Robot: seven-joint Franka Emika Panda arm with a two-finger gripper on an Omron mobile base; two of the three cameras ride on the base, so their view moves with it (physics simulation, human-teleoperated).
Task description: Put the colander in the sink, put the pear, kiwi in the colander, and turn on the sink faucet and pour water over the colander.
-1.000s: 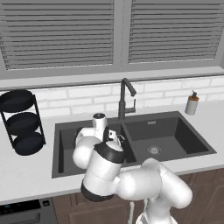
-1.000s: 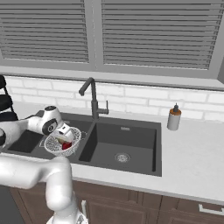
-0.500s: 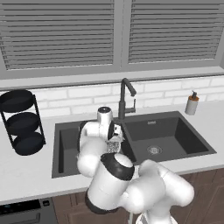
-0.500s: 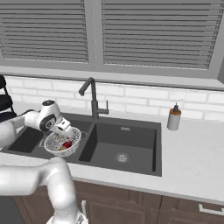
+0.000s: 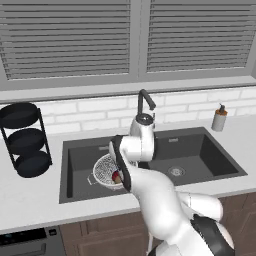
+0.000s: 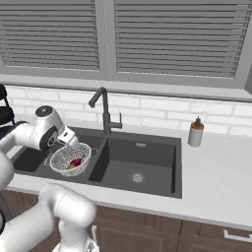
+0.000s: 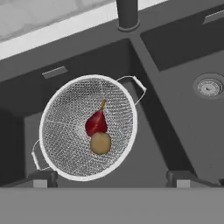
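The colander [image 7: 87, 127] is seen lying in the left basin of the sink [image 7: 175, 113], slightly tilted, with one loop handle turned toward the divider between the basins and the other toward the basin's outer wall. Inside it, the pear [image 7: 96, 122] and the kiwi [image 7: 100, 143] are found near the middle of the mesh, touching each other; the pear's stem is pointed toward the faucet side. In the left base view the colander [image 5: 106, 170] is partly covered by the arm, and a bit of the red fruit is visible at its rim; in the right base view the colander [image 6: 70, 160] is shown with both fruits in its bottom.

The hand [image 7: 113, 178] is held above the colander, with its two finger tips [image 7: 41, 178] spread wide at either side of the bowl's near edge; nothing is gripped between them. In the right base view the hand [image 6: 70, 141] is seen just over the colander's rear rim, apart from the fruits.

The sink faucet [image 6: 104, 112] is mounted behind the divider, and its spout is pointed straight forward over the divider; no water is seen. The right basin, with its round drain [image 7: 209, 86], is seen beside the colander. A soap dispenser [image 6: 196, 132] is placed on the surface [image 6: 216, 172] to the right of the sink, and a black tiered rack [image 5: 22, 140] is placed on the surface at the left.
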